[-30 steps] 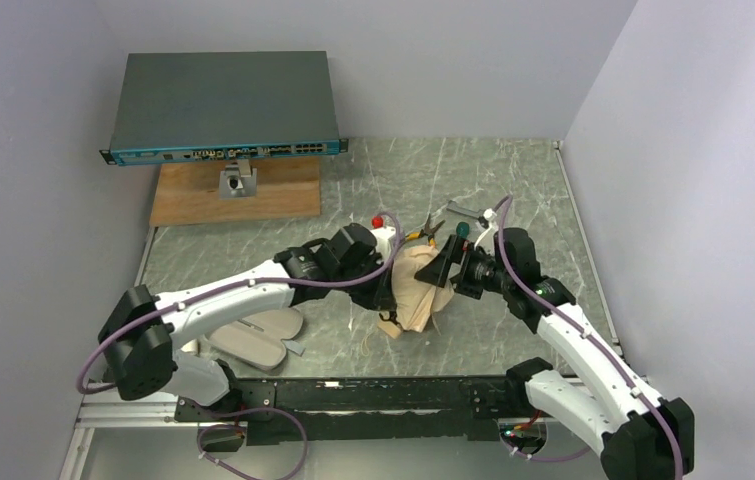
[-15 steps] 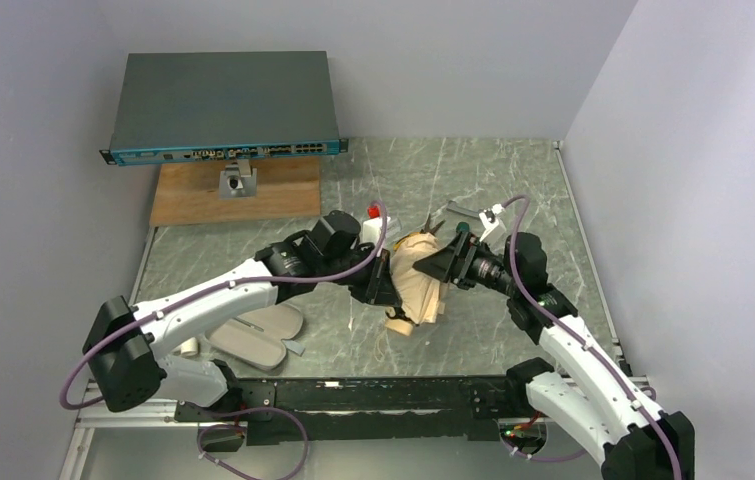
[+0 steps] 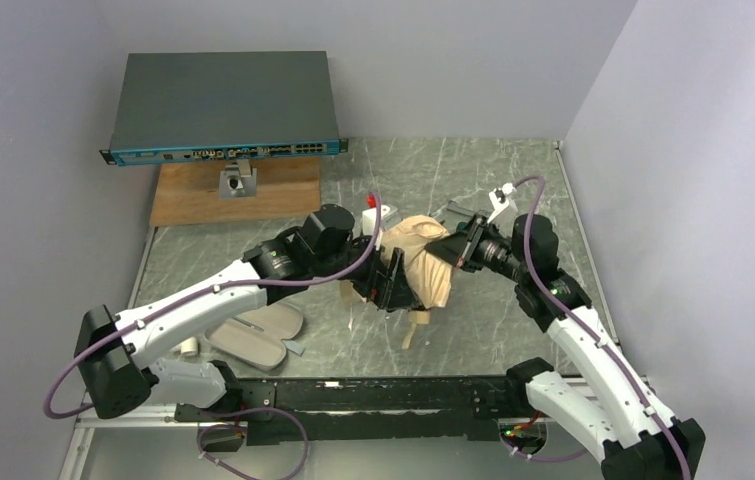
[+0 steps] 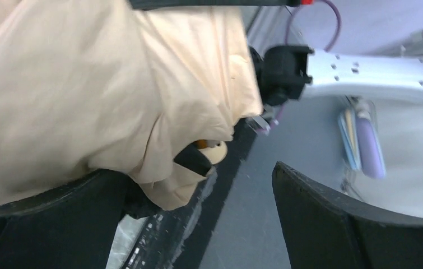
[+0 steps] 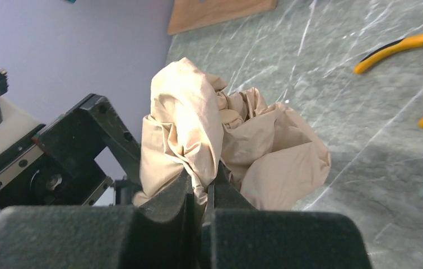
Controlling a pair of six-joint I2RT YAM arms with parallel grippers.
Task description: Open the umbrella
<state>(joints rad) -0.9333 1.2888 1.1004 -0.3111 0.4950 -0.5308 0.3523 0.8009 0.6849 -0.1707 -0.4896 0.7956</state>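
Green marbled bench (image 3: 513, 180) from overhead: umbrella (image 3: 425, 265) mid-bench between both arms, canopy crumpled, nowhere near open. Over to the left wrist: left jaws spread wide, tan folds slumped against one side, cream handle (image 4: 214, 151) peeking out beneath, gripped by nothing. Right wrist now: right jaws pressed together, pinching a fold of canopy. Looks like a regrip in hand; next, needs a firm left hold on that handle, then working the canopy outward along the shaft.
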